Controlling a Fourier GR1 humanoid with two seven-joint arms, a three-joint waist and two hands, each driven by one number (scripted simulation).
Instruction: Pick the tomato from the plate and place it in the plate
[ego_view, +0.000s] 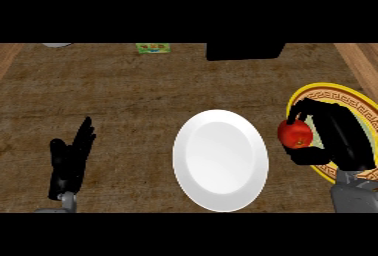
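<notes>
Gripped tomato (295, 134) in curled right hand (336, 135), above yellow plate (332, 90) edge. Rested left hand (70, 160) open beside white plate (220, 160).

**Head view.** The single camera sat at the robot's head and looked steeply down on the counter (133, 95), facing away from the body. The left hand (70, 162) therefore entered at the lower left and the right hand (339, 135) at the lower right, unmirrored. The camera stood near enough that the counter's top filled almost the whole field, with the white plate (220, 160) at its centre. The yellow-rimmed plate (325, 90) was cut by the right edge. A green box (153, 48) and a black object (244, 51) were cropped by the upper edge.
</notes>
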